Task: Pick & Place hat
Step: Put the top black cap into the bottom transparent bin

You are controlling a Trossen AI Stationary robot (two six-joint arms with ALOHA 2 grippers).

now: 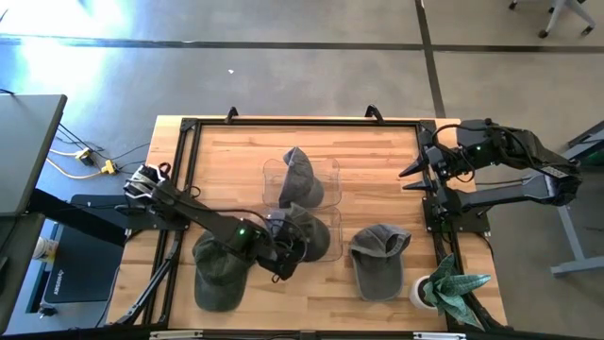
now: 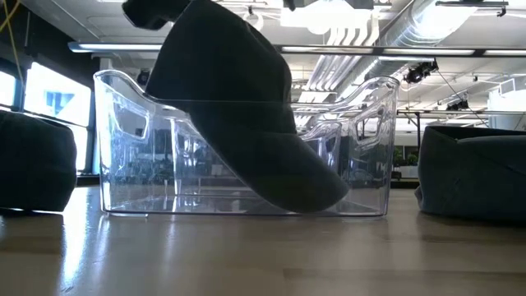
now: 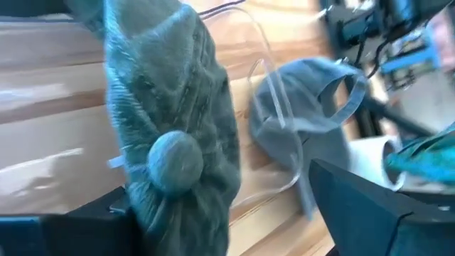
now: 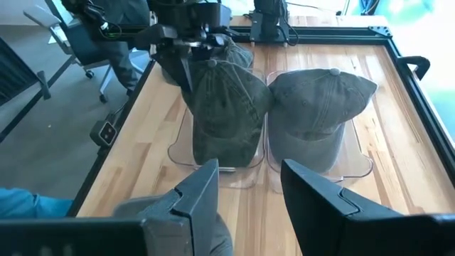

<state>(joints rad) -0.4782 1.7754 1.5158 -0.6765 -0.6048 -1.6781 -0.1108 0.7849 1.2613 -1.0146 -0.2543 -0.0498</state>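
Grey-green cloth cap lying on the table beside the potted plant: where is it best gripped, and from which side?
Probably the soft crown of the grey-green cloth cap, pinched from straight above: it lies on the wooden table with the crown bulging up and nothing over it. The open right gripper is the nearer one. Avoid the side where the potted plant stands close.

grey concrete floor (image 1: pixel 283 76) around the table; ceiling ducts (image 2: pixel 427 33) and bright windows (image 2: pixel 49 103).
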